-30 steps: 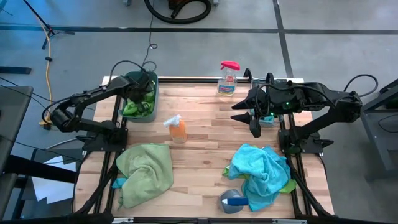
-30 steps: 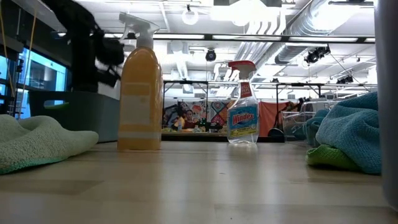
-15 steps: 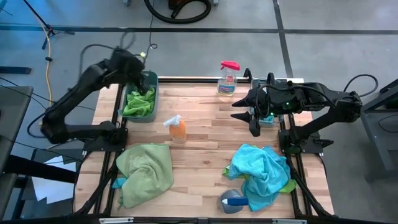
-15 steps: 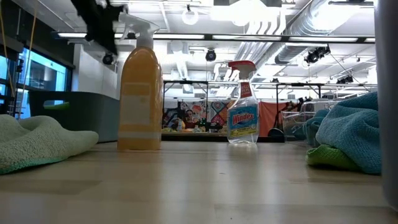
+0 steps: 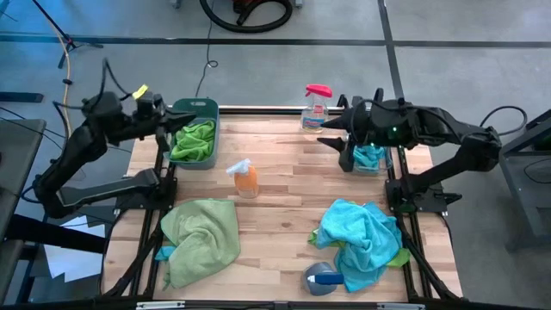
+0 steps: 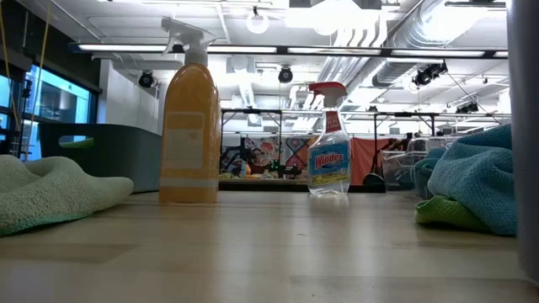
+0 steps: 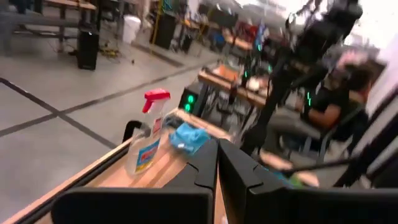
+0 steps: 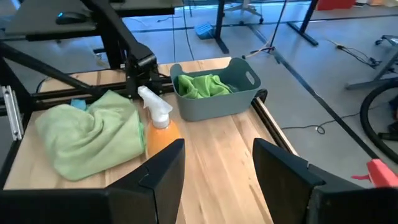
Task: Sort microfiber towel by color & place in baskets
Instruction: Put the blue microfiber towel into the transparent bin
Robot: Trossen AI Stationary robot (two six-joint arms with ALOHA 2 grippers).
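The dark teal basket [image 5: 205, 107] stands at the far left with a green towel [image 5: 195, 140] lying in it. The clear basket [image 5: 370, 161] at the far right holds a blue towel [image 5: 371, 156]. A pale green towel pile [image 5: 202, 237] lies near left and a blue towel pile [image 5: 362, 241] near right, with green cloth [image 5: 401, 257] under its edge. My left gripper [image 5: 165, 127] is shut and empty, raised level beside the teal basket's left side. My right gripper [image 8: 217, 168] stands open and empty, high up by the clear basket.
An orange spray bottle [image 5: 245, 178] stands mid-table and a Windex bottle [image 5: 316, 108] stands at the far edge. A grey and blue object [image 5: 323, 277] lies at the near edge beside the blue pile. Bare wood runs down the table's middle.
My left gripper has risen out of the teal basket, swung toward the table's left edge and tipped from pointing down to level; it stays shut, and the green towel stays in the basket. My right gripper has shifted a little toward the far edge, uncovering the clear basket.
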